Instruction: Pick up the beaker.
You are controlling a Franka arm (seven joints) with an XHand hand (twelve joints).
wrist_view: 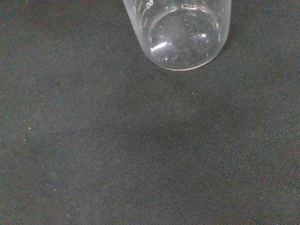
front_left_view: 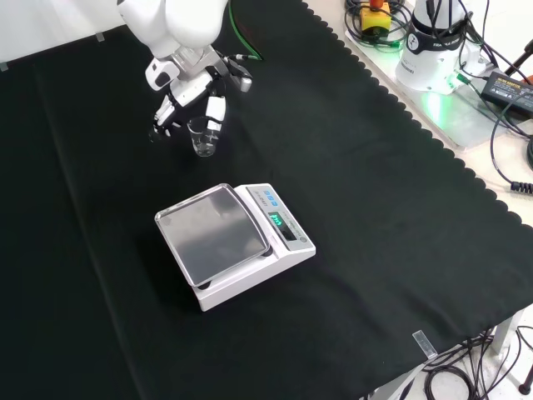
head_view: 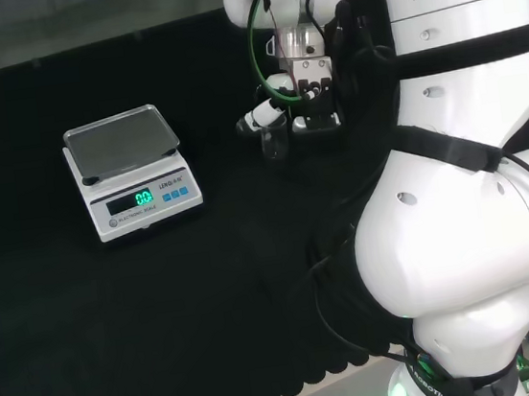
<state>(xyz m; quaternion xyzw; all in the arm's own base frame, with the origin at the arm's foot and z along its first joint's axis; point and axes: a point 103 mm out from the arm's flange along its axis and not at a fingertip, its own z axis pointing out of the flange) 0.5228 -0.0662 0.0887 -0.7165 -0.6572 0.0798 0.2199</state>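
A small clear glass beaker with white printed marks stands upright near the cloth's far edge; the hand is open beside it.

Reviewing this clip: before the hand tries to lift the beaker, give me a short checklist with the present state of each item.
1. Beaker upright on the cloth: ok.
2. Hand at the beaker: ok, right beside it in the front view.
3. Fingers closed round the beaker: not yet.
4. Beaker empty: ok, the wrist view shows a clear bottom.
5. Scale out of the lift path: ok, it stands apart, nearer the camera in the front view.
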